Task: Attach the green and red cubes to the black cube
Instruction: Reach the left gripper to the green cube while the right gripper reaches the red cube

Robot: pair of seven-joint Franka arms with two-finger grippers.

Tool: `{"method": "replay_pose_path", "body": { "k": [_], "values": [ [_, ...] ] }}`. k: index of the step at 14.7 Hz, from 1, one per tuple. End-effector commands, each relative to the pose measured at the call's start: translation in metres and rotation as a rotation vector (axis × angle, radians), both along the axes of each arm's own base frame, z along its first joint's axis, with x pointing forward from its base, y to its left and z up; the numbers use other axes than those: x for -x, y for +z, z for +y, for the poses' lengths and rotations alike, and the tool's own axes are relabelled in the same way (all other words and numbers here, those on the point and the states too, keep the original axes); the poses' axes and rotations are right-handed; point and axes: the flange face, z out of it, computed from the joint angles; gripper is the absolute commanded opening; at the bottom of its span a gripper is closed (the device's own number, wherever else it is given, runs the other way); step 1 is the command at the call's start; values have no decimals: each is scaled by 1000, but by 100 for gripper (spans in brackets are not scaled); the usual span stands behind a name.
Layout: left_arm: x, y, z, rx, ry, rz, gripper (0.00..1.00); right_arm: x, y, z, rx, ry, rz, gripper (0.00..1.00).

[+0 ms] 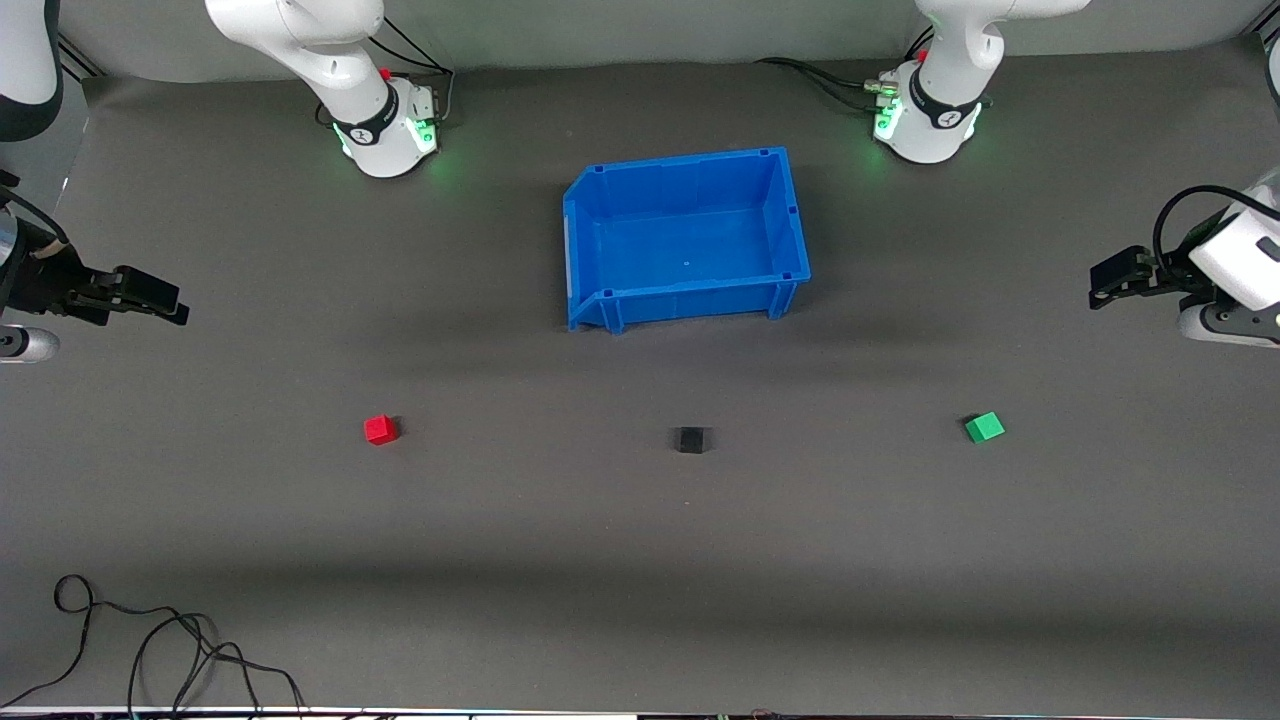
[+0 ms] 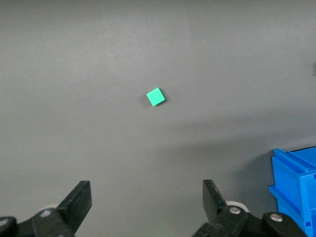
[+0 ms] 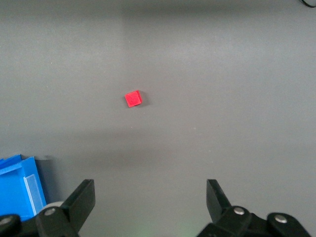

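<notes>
The black cube (image 1: 690, 439) sits on the grey mat, nearer to the front camera than the blue bin. The red cube (image 1: 380, 429) lies toward the right arm's end of the table and shows in the right wrist view (image 3: 133, 98). The green cube (image 1: 984, 427) lies toward the left arm's end and shows in the left wrist view (image 2: 155, 97). My left gripper (image 1: 1103, 285) hangs open and empty above the mat at its end; its jaws show wide apart in its wrist view (image 2: 146, 200). My right gripper (image 1: 160, 300) hangs open and empty above its end (image 3: 150, 200).
An empty blue bin (image 1: 790, 215) stands mid-table between the arm bases; its corner shows in the left wrist view (image 2: 296, 182) and the right wrist view (image 3: 19, 185). A black cable (image 1: 150, 640) lies loose near the front edge at the right arm's end.
</notes>
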Motion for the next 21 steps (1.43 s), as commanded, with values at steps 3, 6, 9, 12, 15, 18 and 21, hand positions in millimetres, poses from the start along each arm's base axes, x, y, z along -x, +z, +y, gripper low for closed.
{"method": "replay_pose_path", "body": {
  "k": [3,6,9,12,15,18,21],
  "values": [
    [0,10,-1,-4,-9,-3,100,-1,5,3,-1,10,-12,100],
    [-8,-5,2,10,30,10,100,-1,4,2,-1,12,-9,100],
    [-26,-33,1,3,142,3,99,-5,3,8,-1,15,-14,100],
    [-43,-76,-6,23,223,17,98,-6,5,6,-25,-154,-7,100],
    [-56,-139,0,18,284,9,98,-21,8,8,-21,-490,-9,100],
    [-73,-210,0,9,348,41,99,-27,4,11,-86,-721,26,100],
    [-85,-284,-8,-14,438,43,99,-34,-3,6,-122,-1038,85,100]
  ]
}}
